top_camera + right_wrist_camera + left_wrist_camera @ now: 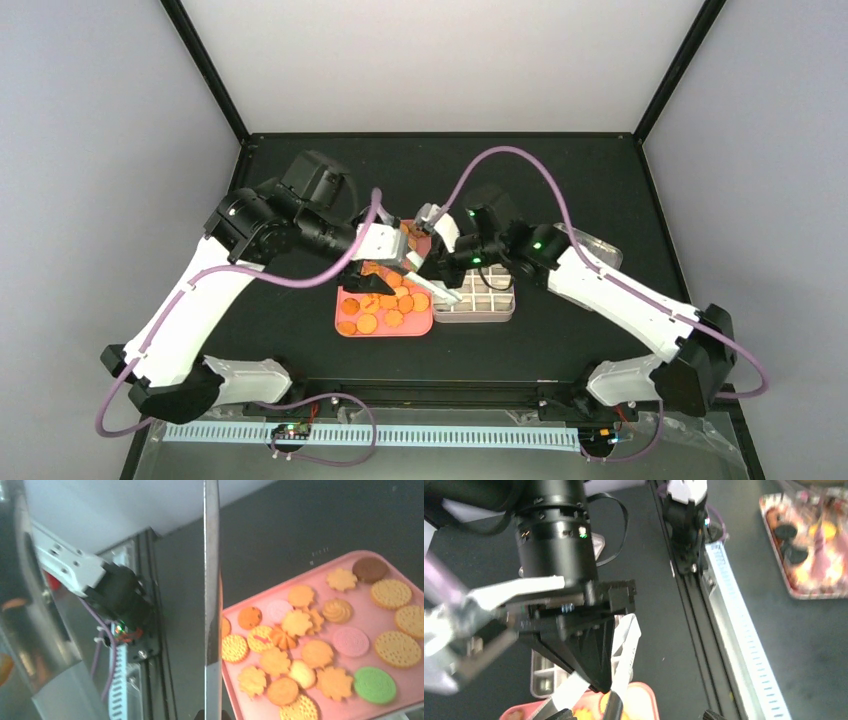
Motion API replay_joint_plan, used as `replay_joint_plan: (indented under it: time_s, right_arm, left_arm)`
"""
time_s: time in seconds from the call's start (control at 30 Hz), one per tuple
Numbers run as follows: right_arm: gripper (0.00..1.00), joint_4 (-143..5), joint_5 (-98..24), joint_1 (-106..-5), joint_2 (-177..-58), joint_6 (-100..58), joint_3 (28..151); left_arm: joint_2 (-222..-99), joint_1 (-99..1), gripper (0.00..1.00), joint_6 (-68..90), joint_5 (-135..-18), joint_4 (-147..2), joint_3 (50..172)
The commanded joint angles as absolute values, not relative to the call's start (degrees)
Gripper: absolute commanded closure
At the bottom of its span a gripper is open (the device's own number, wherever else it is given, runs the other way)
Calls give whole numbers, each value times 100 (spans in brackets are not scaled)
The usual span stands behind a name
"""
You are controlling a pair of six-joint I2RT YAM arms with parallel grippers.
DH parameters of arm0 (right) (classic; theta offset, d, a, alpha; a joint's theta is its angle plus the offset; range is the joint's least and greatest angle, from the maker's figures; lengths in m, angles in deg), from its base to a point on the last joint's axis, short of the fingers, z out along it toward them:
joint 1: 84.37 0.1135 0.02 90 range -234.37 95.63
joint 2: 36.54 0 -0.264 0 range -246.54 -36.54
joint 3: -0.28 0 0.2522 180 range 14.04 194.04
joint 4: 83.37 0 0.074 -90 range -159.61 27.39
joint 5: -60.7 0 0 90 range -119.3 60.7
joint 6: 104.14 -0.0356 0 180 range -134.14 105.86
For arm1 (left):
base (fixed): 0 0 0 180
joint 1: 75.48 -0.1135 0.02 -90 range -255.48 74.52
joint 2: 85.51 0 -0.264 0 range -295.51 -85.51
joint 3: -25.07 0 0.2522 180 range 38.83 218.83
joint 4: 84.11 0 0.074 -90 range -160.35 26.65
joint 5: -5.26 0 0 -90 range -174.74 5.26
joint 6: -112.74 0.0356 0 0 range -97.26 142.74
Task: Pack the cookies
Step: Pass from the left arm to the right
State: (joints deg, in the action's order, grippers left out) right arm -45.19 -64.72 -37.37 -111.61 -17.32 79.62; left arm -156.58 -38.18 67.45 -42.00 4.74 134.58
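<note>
The cookies [385,305] lie loose on a pink tray [341,312]; most are orange. The right wrist view shows the cookies [300,655] clearly, with a green one [374,685], a pink one [351,641] and a dark brown one [369,569]. My right gripper [432,265] is shut on metal tongs [448,294], whose joined end hangs at the tray's right edge. One tong arm [212,580] runs up the right wrist view. My left gripper [372,268] hovers over the tray's far part, jaws apart and empty. Only its fingertips [710,715] show at the bottom edge of its own view.
A white box of small compartments [476,305] stands right of the tray, touching it; it also shows in the left wrist view [541,680]. A clear container [592,246] lies behind the right arm. The two grippers are very close together. A ribbed rail [400,436] runs along the near edge.
</note>
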Motion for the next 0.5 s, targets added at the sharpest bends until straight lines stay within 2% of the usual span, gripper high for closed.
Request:
replay_joint_plan:
  time_s: [0.0,0.1,0.27,0.4,0.47]
  right_arm:
    - [99,-3016,-5135,-3279,-11699,-1117,8476]
    - [99,-2719,-4824,-3100,-12087,-1146,8757]
    - [99,-2722,-4668,-2979,-12268,-1348,8965]
    - [99,-2649,-4460,-2875,-12360,-1449,9184]
    - [99,-2610,-4399,-2874,-12410,-1540,9275]
  left_arm:
    - [-15773,-3177,32,7841,-5949,1349,13925]
    - [-15776,-2889,36,8232,-6678,1617,13795]
    - [-15508,-2586,65,8474,-7537,1669,13038]
    - [-15204,-2425,67,8228,-7910,1018,12420]
    - [-15120,-2346,61,8077,-8042,800,12195]
